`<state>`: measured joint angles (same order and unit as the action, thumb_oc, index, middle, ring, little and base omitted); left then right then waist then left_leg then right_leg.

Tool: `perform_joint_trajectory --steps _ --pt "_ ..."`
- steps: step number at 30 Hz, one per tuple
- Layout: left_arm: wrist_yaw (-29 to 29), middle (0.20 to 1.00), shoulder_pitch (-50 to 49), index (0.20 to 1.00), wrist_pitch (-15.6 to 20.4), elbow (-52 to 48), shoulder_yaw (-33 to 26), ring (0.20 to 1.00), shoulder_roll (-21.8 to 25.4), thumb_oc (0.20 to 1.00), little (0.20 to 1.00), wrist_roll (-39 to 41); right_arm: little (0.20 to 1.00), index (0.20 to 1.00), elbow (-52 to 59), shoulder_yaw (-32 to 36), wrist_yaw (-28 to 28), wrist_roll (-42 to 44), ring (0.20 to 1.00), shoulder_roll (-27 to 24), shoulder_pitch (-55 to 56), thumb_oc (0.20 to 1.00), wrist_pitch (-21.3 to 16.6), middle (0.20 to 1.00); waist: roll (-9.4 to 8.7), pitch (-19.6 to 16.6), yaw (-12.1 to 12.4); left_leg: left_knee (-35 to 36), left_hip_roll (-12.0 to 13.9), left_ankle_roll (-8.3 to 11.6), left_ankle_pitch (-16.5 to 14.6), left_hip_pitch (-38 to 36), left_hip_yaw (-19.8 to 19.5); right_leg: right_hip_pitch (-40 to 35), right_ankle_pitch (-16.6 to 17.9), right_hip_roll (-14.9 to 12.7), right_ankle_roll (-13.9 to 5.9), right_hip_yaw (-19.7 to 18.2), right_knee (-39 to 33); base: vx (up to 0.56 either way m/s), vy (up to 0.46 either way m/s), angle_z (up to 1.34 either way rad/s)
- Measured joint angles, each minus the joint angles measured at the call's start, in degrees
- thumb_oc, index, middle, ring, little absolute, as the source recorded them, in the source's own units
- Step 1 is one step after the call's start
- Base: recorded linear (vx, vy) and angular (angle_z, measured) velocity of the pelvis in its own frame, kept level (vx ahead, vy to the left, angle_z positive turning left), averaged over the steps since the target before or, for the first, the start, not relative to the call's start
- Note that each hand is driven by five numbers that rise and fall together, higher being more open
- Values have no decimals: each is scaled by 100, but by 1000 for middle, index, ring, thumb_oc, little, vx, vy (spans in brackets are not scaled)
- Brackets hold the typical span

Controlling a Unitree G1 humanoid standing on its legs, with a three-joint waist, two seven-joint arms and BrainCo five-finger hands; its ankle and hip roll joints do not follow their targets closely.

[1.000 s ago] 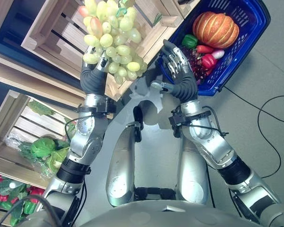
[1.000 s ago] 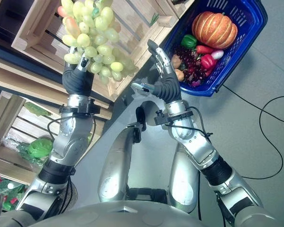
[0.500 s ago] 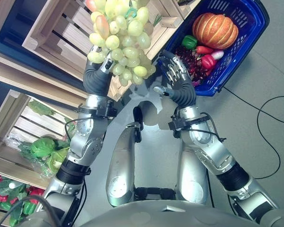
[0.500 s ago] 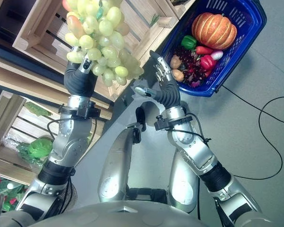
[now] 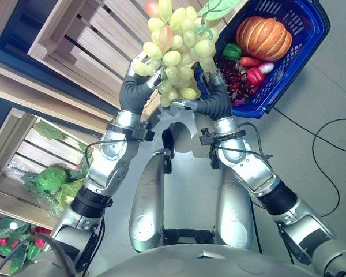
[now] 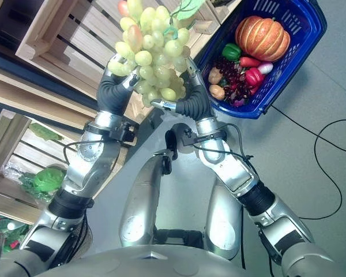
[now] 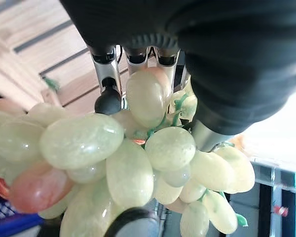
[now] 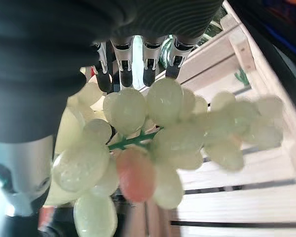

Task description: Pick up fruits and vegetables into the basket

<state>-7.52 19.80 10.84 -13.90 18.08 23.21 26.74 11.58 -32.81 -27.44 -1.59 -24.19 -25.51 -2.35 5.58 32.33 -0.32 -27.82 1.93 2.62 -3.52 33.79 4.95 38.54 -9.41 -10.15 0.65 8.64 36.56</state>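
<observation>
Left hand (image 5: 139, 74) is holding up a big bunch of green grapes (image 5: 177, 49), its fingers curling in around the cluster from the crate side, and in the left wrist view the fingers (image 7: 108, 94) are tucking right in against the fruit. Right hand (image 5: 210, 99) is coming up against the same bunch from the other side, with its thumb poking out underneath and its fingers (image 8: 123, 69) reaching up into the grapes, but they're disappearing behind the fruit so I honestly can't tell if it's gripping or just touching. A couple of the grapes are looking pinkish, and there's a green plastic stem and leaf (image 5: 218, 7) sticking out at the top. The bunch is hanging in the air between an empty wooden crate (image 5: 86, 34) and the blue basket (image 5: 303, 34), overlapping the basket's near rim in the head views but not in it. The basket is sitting on the grey floor (image 5: 311, 144) and is already holding an orange pumpkin (image 5: 263, 36), a green pepper (image 5: 231, 50), a red pepper (image 5: 254, 75), a red chilli (image 5: 249, 60), dark red grapes (image 5: 230, 72) and something brownish (image 6: 215, 75). Lower down, another crate (image 5: 23, 156) is holding leafy greens (image 5: 52, 180), with red and green produce (image 5: 8, 236) below that.
</observation>
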Motion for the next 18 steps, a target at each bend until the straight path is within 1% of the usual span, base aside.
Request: perform_joint_trajectory --steps 2,7,10,15,18 --pt "9 200 32 200 -115 65 -2 200 97 200 200 -132 1000 1000 -28 2 14 -191 1000 -60 0 1000 140 1000 0 0 25 -15 -3 0 1 0 -4 -3 1 -3 0 2 16 0 0 0" --pt "55 200 75 200 -320 192 -3 200 131 200 200 -186 1000 1000 -115 -28 178 -172 1000 -152 -86 1000 406 1000 0 0 42 -69 -6 1 0 19 -37 -14 2 -11 1 32 50 0 -14 1" --pt "177 200 75 200 -330 313 6 200 131 200 200 -137 1000 1000 -311 -223 541 10 1000 -146 -248 1000 601 1000 0 0 47 -80 -6 1 0 21 -58 -27 0 -13 1 46 56 -4 -25 2" --pt "468 200 86 200 -358 399 67 200 131 200 200 52 1000 1000 -616 -470 938 116 1000 -130 -333 1000 833 1000 0 0 48 -88 -5 6 29 61 -135 -49 -5 -28 -3 133 44 -10 -40 8" --pt "570 200 123 200 -482 400 170 200 128 200 200 219 1000 1000 -715 -521 1203 273 1000 -133 -407 1000 952 1000 0 0 79 -89 -7 7 42 96 -169 -35 -6 -24 -1 153 44 -5 -23 4"
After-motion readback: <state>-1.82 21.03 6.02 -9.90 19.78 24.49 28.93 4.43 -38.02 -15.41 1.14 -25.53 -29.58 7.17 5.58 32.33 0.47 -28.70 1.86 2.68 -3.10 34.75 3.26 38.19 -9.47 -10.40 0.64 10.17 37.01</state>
